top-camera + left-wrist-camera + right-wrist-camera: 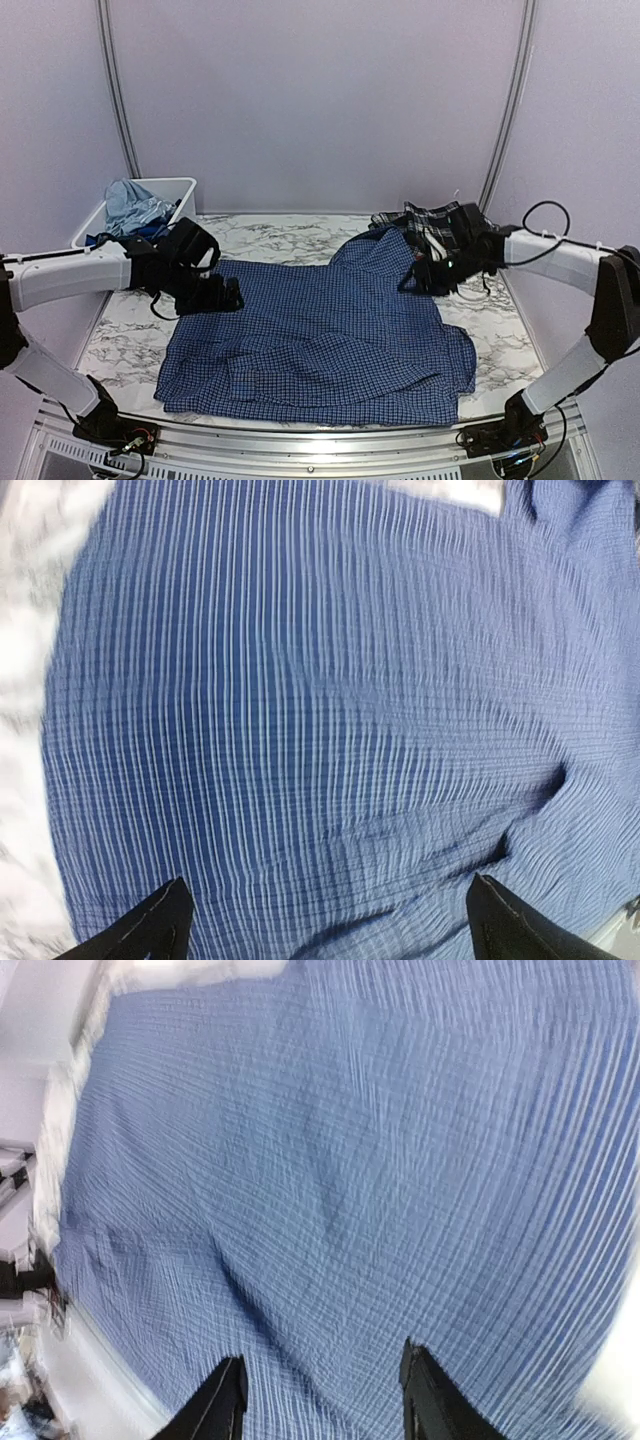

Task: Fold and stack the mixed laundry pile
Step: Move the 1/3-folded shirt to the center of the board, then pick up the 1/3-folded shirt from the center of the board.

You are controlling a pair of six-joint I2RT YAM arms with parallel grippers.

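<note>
Navy check shirt (320, 340) spread flat — long axis running left-right

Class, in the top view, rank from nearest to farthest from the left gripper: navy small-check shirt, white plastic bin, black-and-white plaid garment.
1. Navy small-check shirt, spread in the middle, right under the left gripper.
2. White rectangular plastic bin, rear left corner.
3. Black-and-white plaid garment, rear right, on the opposite side.

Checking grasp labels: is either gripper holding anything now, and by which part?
Nothing held. Left gripper and right gripper both hang open over the navy check shirt, no cloth pinched in either.
</note>
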